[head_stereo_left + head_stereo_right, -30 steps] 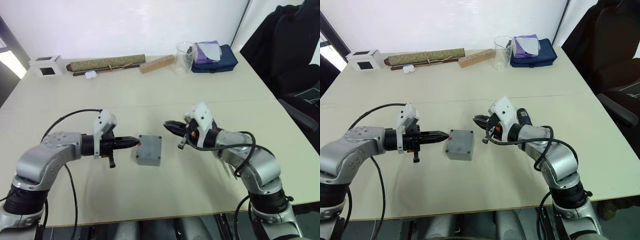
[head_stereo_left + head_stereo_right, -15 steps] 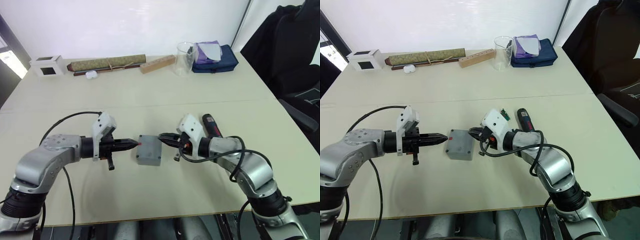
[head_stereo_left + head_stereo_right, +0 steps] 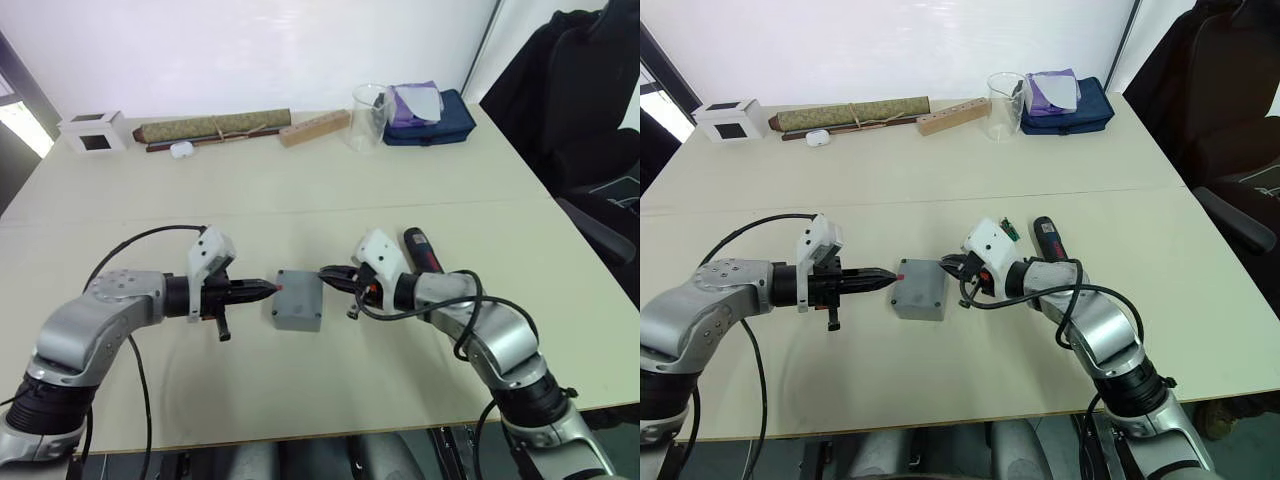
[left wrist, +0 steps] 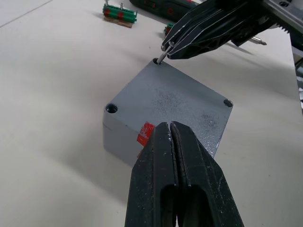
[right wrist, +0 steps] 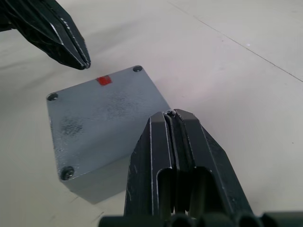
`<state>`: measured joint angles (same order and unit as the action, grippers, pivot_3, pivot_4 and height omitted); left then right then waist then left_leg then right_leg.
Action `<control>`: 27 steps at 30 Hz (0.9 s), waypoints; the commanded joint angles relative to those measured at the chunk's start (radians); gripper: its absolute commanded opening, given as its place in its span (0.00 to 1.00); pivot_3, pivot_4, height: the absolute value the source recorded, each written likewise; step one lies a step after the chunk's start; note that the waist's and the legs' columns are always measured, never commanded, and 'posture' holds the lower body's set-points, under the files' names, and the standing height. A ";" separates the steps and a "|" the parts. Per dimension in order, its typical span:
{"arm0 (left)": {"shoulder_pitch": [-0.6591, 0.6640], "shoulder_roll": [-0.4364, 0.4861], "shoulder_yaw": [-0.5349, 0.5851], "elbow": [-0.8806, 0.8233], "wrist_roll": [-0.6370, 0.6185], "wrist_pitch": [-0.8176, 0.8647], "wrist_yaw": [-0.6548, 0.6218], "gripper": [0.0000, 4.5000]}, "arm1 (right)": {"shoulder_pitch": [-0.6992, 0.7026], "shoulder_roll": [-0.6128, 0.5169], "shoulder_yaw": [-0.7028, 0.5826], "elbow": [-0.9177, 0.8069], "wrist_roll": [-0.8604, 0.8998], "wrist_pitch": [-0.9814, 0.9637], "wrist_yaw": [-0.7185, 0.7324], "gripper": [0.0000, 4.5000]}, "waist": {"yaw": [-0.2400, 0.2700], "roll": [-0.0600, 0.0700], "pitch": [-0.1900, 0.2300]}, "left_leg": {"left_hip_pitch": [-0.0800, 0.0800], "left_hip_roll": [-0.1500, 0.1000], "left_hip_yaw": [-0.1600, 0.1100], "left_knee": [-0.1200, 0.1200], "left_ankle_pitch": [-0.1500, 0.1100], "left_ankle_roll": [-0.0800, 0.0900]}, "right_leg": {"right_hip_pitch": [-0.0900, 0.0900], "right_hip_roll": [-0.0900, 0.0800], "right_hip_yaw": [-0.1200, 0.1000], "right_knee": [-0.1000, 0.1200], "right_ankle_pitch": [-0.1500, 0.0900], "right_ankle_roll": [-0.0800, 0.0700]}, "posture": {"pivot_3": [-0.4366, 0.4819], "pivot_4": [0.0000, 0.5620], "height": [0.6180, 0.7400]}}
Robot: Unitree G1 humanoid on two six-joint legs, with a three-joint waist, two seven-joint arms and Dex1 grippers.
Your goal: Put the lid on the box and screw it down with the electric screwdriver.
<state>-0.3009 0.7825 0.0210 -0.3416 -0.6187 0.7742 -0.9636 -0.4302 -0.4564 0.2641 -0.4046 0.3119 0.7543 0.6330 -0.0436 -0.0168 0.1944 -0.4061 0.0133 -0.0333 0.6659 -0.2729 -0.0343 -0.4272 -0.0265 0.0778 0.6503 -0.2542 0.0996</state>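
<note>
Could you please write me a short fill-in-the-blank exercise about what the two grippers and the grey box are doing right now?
1. The lid already sits on the ____.
2. The right gripper holds a small ____ at a corner hole.
3. The left gripper has its fingers ____.
4. The electric screwdriver lies on the ____.

Missing words: box; screw; shut; table

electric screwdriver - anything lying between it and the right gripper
A small green part does. The electric screwdriver lies on the table just behind the right gripper, which is shut on a small screw at a corner hole of the lid.
</note>
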 commanded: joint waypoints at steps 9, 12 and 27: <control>0.015 0.007 0.013 -0.020 -0.001 -0.019 0.005 0.00 | -0.021 0.016 0.003 0.002 -0.016 -0.010 0.000 0.02 | 0.000 0.000 0.000 | 0.000 0.000 0.000 0.000 0.000 0.000 | 0.000 0.000 0.000 0.000 0.000 0.000 | 0.48 0.27 1.00; 0.011 0.003 0.009 -0.024 -0.002 -0.014 0.011 0.00 | -0.030 0.018 0.004 0.008 -0.016 -0.007 0.002 0.02 | 0.000 0.000 0.000 | 0.000 0.000 0.000 0.000 0.000 0.000 | 0.000 0.000 0.000 0.000 0.000 0.000 | 0.48 0.27 1.00; -0.022 -0.023 -0.009 -0.017 -0.004 -0.007 0.033 0.00 | -0.070 0.014 -0.049 -0.007 0.019 0.056 0.002 0.51 | 0.001 0.000 0.000 | 0.000 0.000 0.000 0.000 0.000 0.000 | 0.000 0.000 0.000 0.000 0.000 0.000 | 0.48 0.27 1.00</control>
<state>-0.3012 0.7618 0.0127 -0.3350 -0.6192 0.7737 -0.9332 -0.4795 -0.4432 0.2476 -0.3780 0.3105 0.8042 0.6325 -0.0430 -0.0168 0.1944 -0.4061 0.0130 -0.0334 0.6660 -0.2729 -0.0343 -0.4272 -0.0269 0.0778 0.6506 -0.2541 0.0997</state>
